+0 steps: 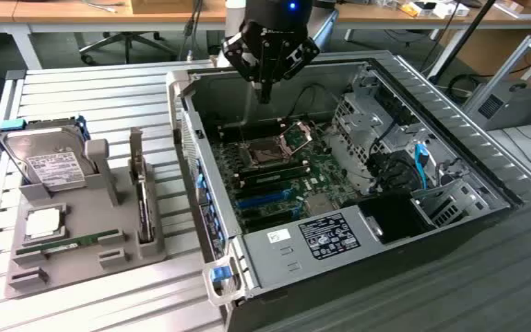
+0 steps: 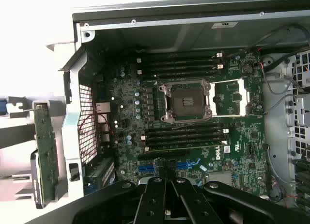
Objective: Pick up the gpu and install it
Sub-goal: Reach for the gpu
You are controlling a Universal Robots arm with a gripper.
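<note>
Over the open case [image 1: 455,135], an empty gripper [image 1: 265,93]; the gpu [image 1: 140,187] stands in its holder [image 1: 67,268].
The jaws are pressed together on nothing. In the exterior view they hang at twelve o'clock of the socket [image 1: 267,149]. The gpu stands on edge in a holder slot on the table [image 1: 90,97], outside the case, between seven and eight o'clock from the gripper. Its long axis runs twelve to six in that view, alongside the case wall; which end carries the bracket I cannot tell. A hard drive [image 1: 49,162] leans at its nine o'clock.
</note>
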